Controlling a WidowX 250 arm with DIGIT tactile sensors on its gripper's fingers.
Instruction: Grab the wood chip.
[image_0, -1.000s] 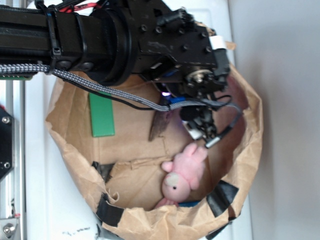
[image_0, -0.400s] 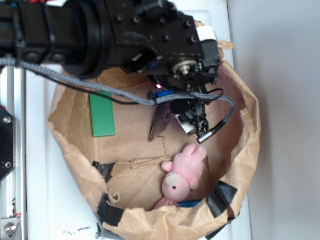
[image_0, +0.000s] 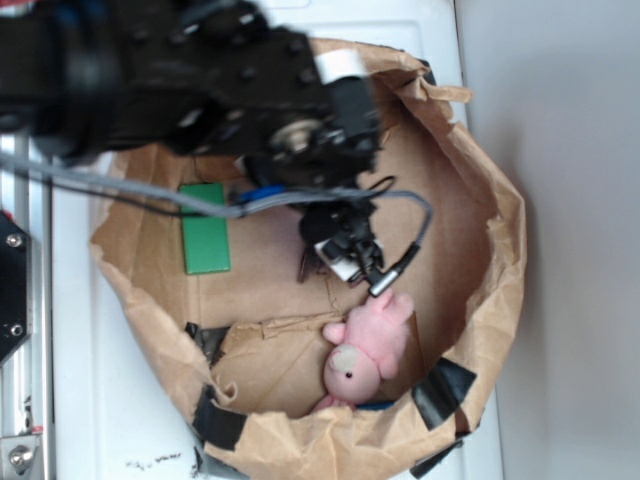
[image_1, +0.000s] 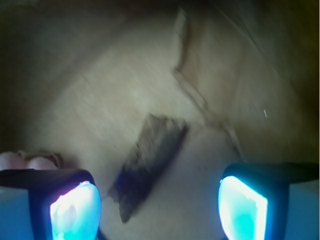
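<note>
The wood chip (image_1: 150, 162) is a dark brown, jagged sliver lying flat on the brown paper floor of the bag. In the wrist view it runs diagonally between my two glowing blue fingers (image_1: 75, 210), nearer the left one, touching neither. My gripper (image_1: 157, 210) is open with a wide gap. In the exterior view the gripper (image_0: 348, 255) hangs over the chip (image_0: 306, 265), which shows only as a dark tip at the gripper's left edge.
A paper bag with rolled-down walls (image_0: 490, 260) surrounds everything. A flat green block (image_0: 205, 228) lies at the left of its floor. A pink plush bunny (image_0: 365, 345) lies just below the gripper. Black tape patches (image_0: 445, 390) mark the bag's near wall.
The arm has swung left and slightly down, carrying the gripper from the chip's right side to over it, closer to the bunny. The chip has not moved.
</note>
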